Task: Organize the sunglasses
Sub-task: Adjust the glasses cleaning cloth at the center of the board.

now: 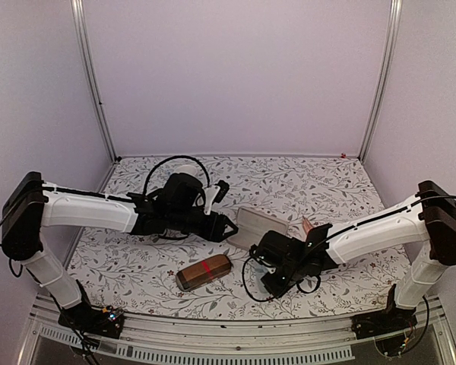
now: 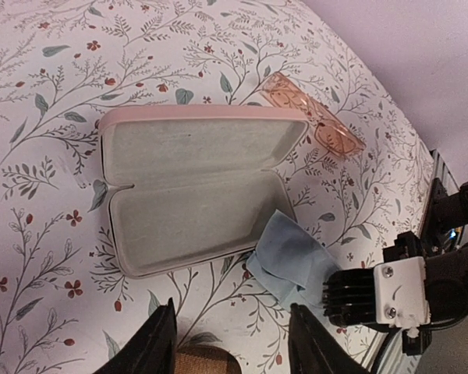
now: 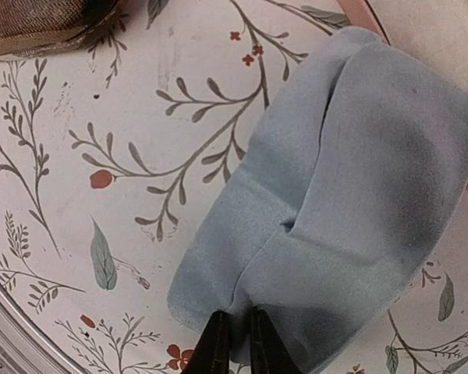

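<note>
A pair of sunglasses (image 2: 316, 117) with a pale pinkish-tan translucent frame lies on the floral table beyond the open pink case (image 2: 195, 187); from above the sunglasses (image 1: 308, 226) show just right of the case (image 1: 262, 226). A blue cloth (image 3: 335, 195) lies at the case's near corner. My right gripper (image 3: 234, 347) is shut on a fold at the cloth's edge. My left gripper (image 2: 234, 347) hovers open over bare table in front of the case, with nothing between its fingers (image 2: 160, 343).
A brown, red-banded oblong case (image 1: 204, 271) lies near the front edge, between the two arms; its end shows under the left gripper (image 2: 207, 362). The metal front rail (image 1: 235, 338) borders the table. White walls enclose the back and sides.
</note>
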You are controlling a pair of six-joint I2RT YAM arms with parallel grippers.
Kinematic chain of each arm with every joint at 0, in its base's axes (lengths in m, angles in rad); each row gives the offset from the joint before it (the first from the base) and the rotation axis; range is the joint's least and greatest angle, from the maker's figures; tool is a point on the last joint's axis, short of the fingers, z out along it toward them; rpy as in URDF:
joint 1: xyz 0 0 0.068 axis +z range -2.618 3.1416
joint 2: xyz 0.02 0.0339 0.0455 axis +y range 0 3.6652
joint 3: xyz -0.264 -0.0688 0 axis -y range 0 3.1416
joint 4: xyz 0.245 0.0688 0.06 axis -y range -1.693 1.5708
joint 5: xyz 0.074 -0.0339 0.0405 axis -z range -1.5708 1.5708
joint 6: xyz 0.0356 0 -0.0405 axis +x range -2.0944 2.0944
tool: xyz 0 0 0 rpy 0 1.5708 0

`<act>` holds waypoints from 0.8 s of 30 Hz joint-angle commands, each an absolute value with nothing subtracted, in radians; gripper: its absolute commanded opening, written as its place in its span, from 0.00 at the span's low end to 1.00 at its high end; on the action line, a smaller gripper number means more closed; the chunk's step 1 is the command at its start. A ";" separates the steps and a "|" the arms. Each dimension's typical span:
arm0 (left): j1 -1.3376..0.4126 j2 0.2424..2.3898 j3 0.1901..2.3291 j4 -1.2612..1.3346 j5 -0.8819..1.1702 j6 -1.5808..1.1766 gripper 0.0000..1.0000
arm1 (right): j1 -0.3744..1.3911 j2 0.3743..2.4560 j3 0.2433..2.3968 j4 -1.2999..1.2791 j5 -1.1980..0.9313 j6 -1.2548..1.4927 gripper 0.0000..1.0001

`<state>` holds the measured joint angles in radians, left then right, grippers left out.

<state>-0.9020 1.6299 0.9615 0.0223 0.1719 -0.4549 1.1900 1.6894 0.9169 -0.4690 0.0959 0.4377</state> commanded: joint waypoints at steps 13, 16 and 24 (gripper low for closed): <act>-0.890 1.639 0.952 0.040 0.182 -0.439 0.50 | 1.148 1.555 0.868 -0.461 0.056 0.426 0.09; -0.890 1.640 0.951 0.039 0.181 -0.437 0.50 | 1.132 1.538 0.847 -0.439 0.029 0.422 0.10; -0.890 1.644 0.945 0.040 0.178 -0.438 0.50 | 1.121 1.551 0.817 -0.397 -0.010 0.420 0.10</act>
